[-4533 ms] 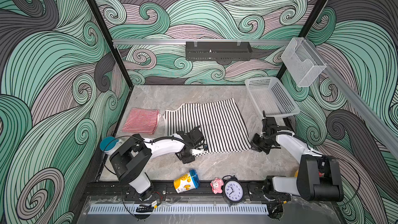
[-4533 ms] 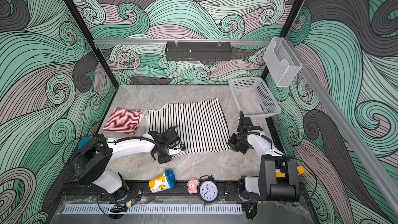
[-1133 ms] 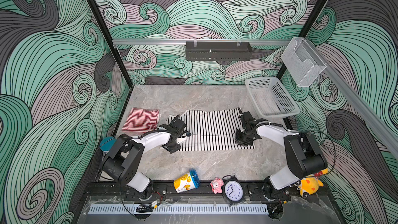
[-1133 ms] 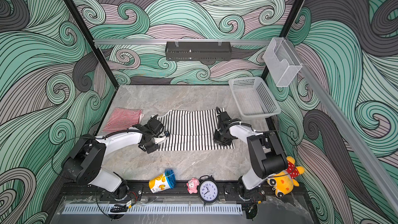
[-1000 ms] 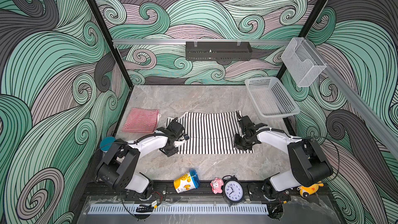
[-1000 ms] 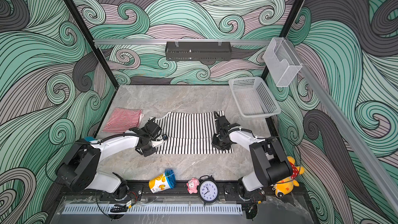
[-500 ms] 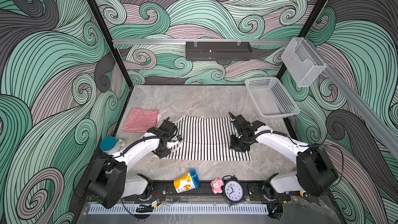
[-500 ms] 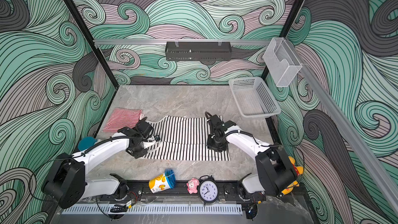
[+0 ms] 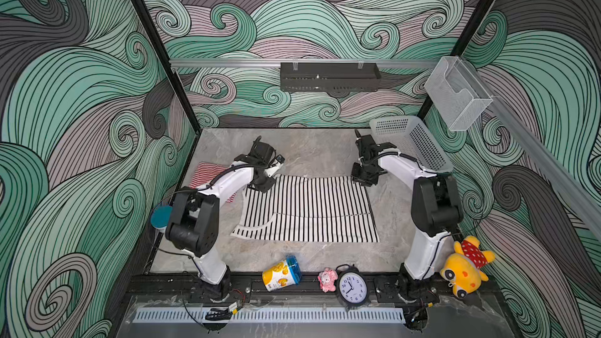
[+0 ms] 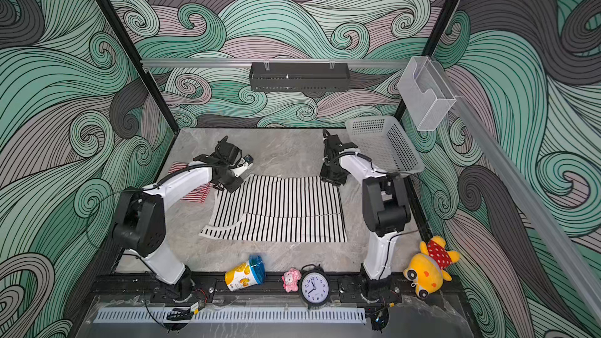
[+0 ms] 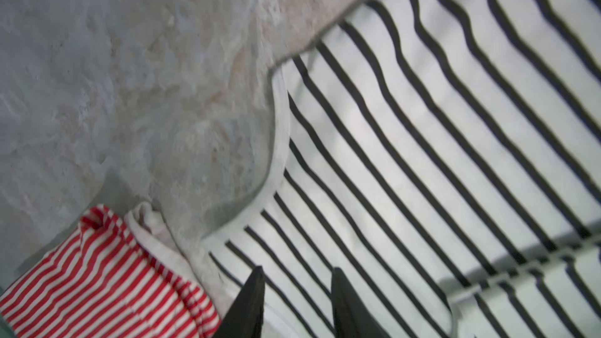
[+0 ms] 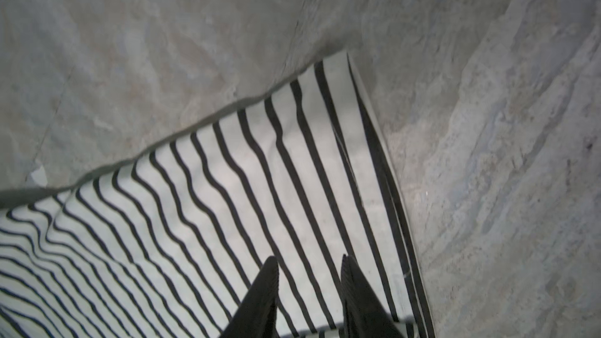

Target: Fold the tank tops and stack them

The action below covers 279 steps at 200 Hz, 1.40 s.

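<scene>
The black-and-white tank top lies flat mid-table, folded, with one layer's edge running across it. The red-and-white tank top sits folded to its left, partly hidden by the left arm. My left gripper hovers over the striped top's far left corner. In the left wrist view that gripper is open and empty, with the red top beside it. My right gripper hangs open over the far right corner, holding nothing.
A white basket stands at the back right, close to the right arm. Along the front edge are a tipped snack can, a pink toy, a clock and a yellow plush. A teal disc lies at the left.
Both grippers have let go of the black-and-white top's front part, opened and risen toward the back. The top now rests flat where it was drawn.
</scene>
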Available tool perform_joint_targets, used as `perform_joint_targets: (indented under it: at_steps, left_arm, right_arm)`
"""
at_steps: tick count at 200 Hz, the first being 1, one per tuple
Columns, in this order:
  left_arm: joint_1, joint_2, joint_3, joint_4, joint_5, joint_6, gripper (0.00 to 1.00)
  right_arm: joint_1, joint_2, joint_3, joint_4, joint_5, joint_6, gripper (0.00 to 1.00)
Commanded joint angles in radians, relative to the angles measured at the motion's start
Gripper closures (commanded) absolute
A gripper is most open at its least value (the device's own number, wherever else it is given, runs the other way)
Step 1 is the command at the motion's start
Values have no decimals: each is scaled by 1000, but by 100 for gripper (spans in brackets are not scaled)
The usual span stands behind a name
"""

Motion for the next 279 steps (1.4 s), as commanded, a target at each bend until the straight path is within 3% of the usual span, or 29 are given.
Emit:
perform_joint_targets:
  at_steps: [1,16,59,232,279]
  left_arm:
    - [43,76,142,13,113,-107,63]
    - [65,145,225,-16,180,-132,63]
    - [82,290,375,-98,206,-152,64]
    - [106,301,316,-62,262,-180,65]
    - [106,311,326,-70,257,-176,65]
  right_arm:
    - [-25,66,95,-25,75,-19,68]
    - [-34,114,140,-30,89,-15,68]
    - [-48,201,212,-62,110,-14,68]
    - [-69,342,346,-75,126,-26,74]
    - [-68,320,301,-80,112,-40,78]
